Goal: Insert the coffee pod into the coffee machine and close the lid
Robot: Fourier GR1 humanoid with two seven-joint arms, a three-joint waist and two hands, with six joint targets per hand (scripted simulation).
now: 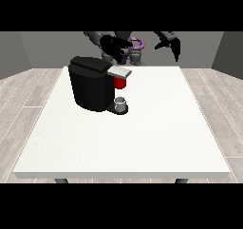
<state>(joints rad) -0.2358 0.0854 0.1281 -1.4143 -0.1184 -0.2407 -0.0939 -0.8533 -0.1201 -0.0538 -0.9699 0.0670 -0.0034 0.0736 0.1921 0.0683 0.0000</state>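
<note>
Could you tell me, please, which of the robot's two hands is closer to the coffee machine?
The hand at the view's left: it hovers just above and behind the coffee machine, whereas the hand at the view's right hangs well off to the side.

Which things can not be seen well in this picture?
- Front view: whether the coffee pod sits in the coffee machine is hidden under the lid.
- The fingers of the hand at the view's left are too small and dark to read.
- Likewise the hand at the view's right.
</note>
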